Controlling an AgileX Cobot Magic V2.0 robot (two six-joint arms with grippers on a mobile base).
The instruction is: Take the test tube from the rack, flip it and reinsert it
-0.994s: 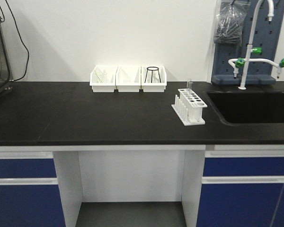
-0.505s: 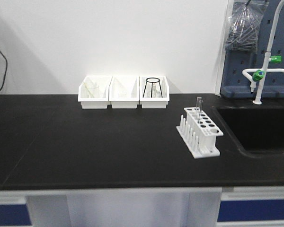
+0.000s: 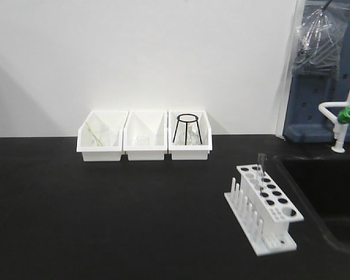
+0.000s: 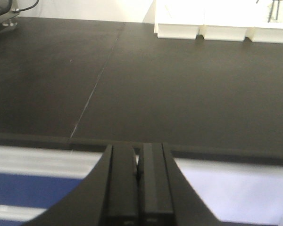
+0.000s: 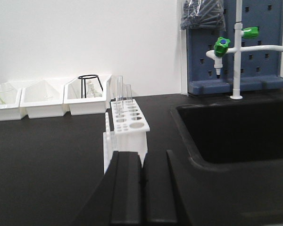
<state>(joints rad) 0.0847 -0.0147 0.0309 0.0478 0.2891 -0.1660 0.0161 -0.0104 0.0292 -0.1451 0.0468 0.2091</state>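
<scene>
Bench scene: test-tube rack (image 3: 278, 228) by the sink (image 3: 329, 195), clear test tube (image 3: 260, 165) upright in its far end.
The rack stands near the black countertop's (image 3: 105, 216) right end; the right wrist view seems to show two tubes there. Three white bins (image 3: 144, 153) line the back edge, with a black wire tripod (image 3: 187, 120) in the rightmost. A green-handled faucet (image 3: 345, 114) and blue pegboard (image 3: 321, 116) rise behind the sink. The left gripper (image 4: 137, 186) hangs at the front edge, clenched on nothing; the right gripper (image 5: 142, 188), likewise clenched, faces the rack.
</scene>
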